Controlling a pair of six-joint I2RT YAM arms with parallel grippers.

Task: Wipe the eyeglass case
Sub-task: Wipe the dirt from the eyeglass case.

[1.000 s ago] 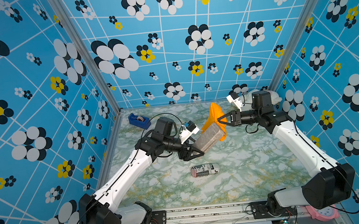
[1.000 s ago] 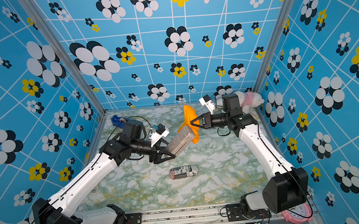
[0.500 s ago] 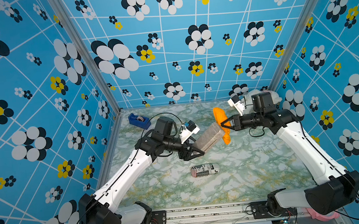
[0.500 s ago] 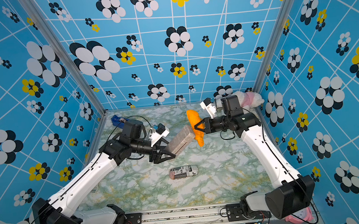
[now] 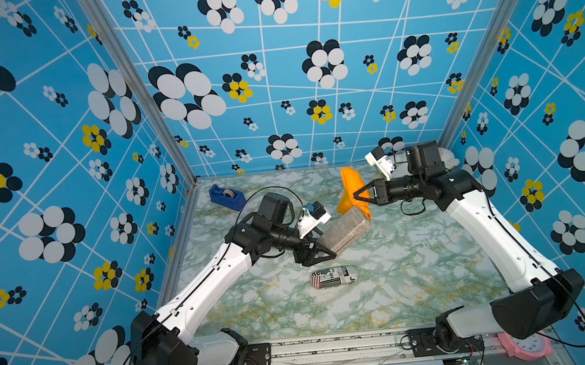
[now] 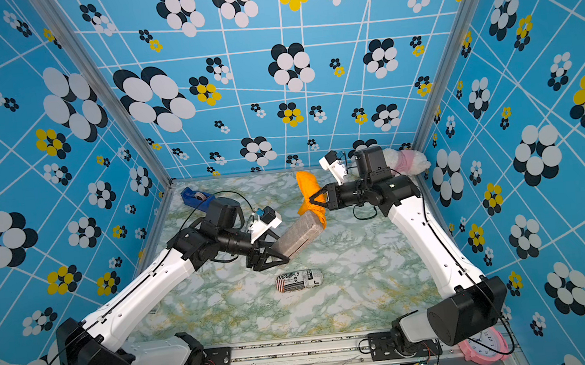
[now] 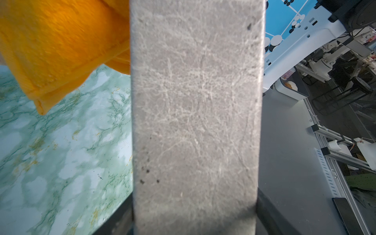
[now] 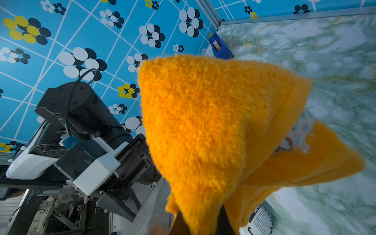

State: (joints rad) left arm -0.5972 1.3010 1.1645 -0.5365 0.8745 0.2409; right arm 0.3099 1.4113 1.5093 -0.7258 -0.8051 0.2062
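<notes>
**Inspector:** Where is the task item?

**Assistant:** The grey eyeglass case (image 5: pixel 346 229) (image 6: pixel 298 234) is held clear of the counter (image 5: pixel 402 271), near its centre. It is tilted, with the far end higher. The left claw (image 5: pixel 326 247) (image 6: pixel 276 254) is clamped on the near end. In the left wrist view the scuffed grey face (image 7: pixel 195 114) fills the middle of the frame.

**Inspector:** And the right claw?

**Assistant:** The right claw (image 5: pixel 356 196) (image 6: pixel 313 200) is pinched together on the orange cloth (image 5: pixel 351 185) (image 6: pixel 307 185). The cloth hangs at the far end of the case, and its lower fold lies against that end. The right wrist view shows mostly cloth (image 8: pixel 203 126).

**Inspector:** What has changed from the earlier frames?

**Assistant:** The left arm and the case have shifted slightly right and nearer, at much the same tilt. Half a second ago the right claw was a little further right and nearer. It is now back to the left, close to where it was one second ago. One second ago the cloth fanned out wider to the left over the case. Now it is bunched more narrowly at the far end.

**Inspector:** What else is there?

**Assistant:** A newsprint-patterned case (image 5: pixel 334 277) (image 6: pixel 298 280) lies flat on the counter, nearer than the held case and apart from it. A blue tape dispenser (image 5: pixel 226 197) (image 6: pixel 195 196) sits in the far left corner. Neither has moved.
</notes>
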